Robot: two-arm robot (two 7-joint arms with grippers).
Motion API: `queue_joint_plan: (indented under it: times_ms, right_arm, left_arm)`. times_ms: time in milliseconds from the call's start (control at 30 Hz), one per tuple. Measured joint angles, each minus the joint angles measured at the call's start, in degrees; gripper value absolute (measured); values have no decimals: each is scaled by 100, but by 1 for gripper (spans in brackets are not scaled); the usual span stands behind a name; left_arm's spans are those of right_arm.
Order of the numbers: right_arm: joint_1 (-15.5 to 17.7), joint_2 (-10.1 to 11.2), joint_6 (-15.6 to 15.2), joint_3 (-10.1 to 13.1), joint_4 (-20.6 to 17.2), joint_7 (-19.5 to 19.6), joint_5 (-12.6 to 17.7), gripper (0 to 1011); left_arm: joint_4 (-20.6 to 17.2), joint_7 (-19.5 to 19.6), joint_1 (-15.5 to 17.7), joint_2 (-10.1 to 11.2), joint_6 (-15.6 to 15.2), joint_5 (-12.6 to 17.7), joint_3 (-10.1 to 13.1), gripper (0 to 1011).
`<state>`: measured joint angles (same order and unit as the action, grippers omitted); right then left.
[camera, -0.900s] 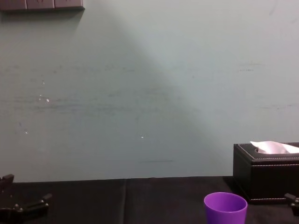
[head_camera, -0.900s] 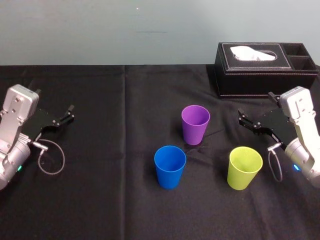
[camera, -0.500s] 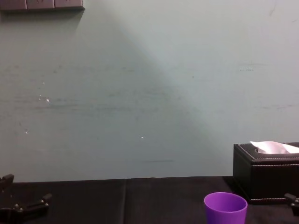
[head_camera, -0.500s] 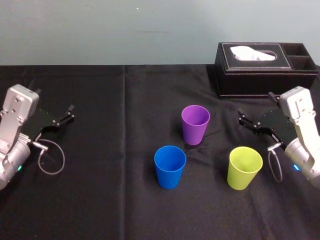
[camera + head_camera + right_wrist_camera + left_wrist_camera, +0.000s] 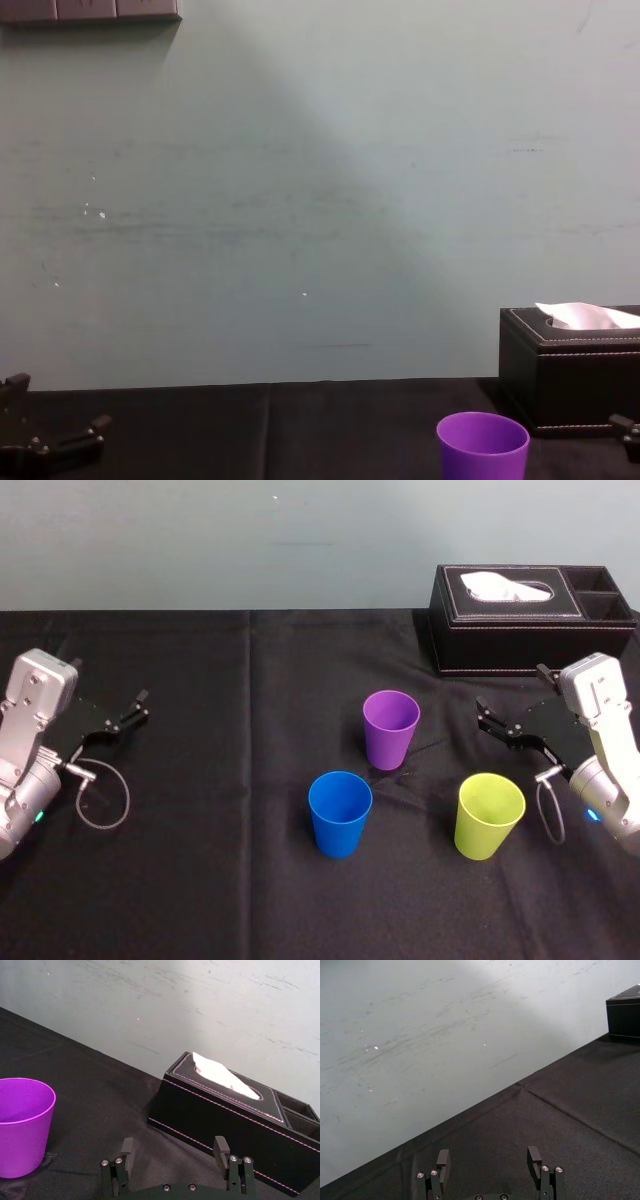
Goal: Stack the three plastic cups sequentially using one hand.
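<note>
The purple cup (image 5: 390, 728), blue cup (image 5: 340, 813) and yellow-green cup (image 5: 489, 815) stand apart. Left gripper (image 5: 488, 1155) and right gripper (image 5: 173, 1147) flank them, jaws spread

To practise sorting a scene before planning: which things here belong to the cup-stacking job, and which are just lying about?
Belong to the job: purple cup, blue cup, yellow-green cup; right gripper near the yellow-green cup and left gripper far left, jaws open.
Just lying about: tissue box, back right; black tablecloth.
</note>
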<state>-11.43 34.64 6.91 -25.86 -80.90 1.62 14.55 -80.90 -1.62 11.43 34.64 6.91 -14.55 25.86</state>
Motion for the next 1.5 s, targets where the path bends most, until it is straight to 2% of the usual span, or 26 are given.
queue_joint_plan:
  times_ms: [567, 733, 867, 1033, 1067, 1167, 1300, 1500]
  right_arm:
    - [0, 0, 0, 0, 0, 0, 0, 1003]
    - [33, -10, -20, 117, -60, -144, 123, 1003]
    - [204, 68, -28, 354, -245, -394, 481, 1003]
    - [578, 259, 37, 768, -573, -752, 1047, 1003]
    - [716, 328, 68, 905, -665, -874, 1234, 1003]
    - [907, 432, 108, 1089, -794, -1071, 1490, 1003]
    - [1329, 709, 226, 1434, -993, -1659, 2018, 1003]
    - [1832, 1078, 439, 1746, -1147, -2489, 2433, 1003]
  left_arm:
    - [0, 0, 0, 0, 0, 0, 0, 1011]
    - [0, 0, 0, 0, 0, 0, 0, 1011]
    - [0, 0, 0, 0, 0, 0, 0, 1011]
    - [0, 0, 0, 0, 0, 0, 0, 1011]
    - [0, 0, 0, 0, 0, 0, 0, 1011]
    - [0, 0, 0, 0, 0, 0, 0, 1011]
    - [0, 0, 0, 0, 0, 0, 0, 1011]
    - [0, 0, 0, 0, 0, 0, 0, 1011]
